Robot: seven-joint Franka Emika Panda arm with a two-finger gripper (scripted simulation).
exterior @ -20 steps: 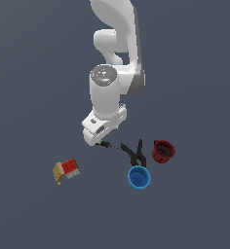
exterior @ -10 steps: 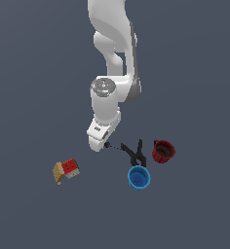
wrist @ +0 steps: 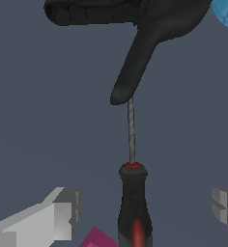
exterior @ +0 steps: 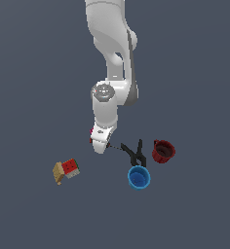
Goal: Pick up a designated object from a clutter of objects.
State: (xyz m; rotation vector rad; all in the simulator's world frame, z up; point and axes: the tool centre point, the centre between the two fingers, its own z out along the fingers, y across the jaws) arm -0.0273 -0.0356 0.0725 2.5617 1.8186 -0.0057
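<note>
A: Hovering low over the screwdriver (wrist: 133,193). Hand (wrist: 142,212) spread wide, holding nothing; one finger (wrist: 58,217) on each side of the handle, neither touching.

B: Where does the driver lie?

A: Flat on the surface (exterior: 34,73), under the hand in the exterior view. Its shaft points toward the clamp (wrist: 135,29), and the tip meets or slips under one clamp arm. Can't tell which.

B: Risks?

A: Three, by my guess. Handle is round and narrow, so an off-centre close could roll it out. Lifting may drag the tip against the clamp and tilt the driver. A pink block (wrist: 94,239) sits just beside the handle; a finger could catch it on the close.

B: Looks?

A: Slender. Black handle with a red stripe and red collar, thin grey twisted-looking shaft. Blue cup (exterior: 138,177) and mug (exterior: 163,151) lie beyond the clamp.
</note>
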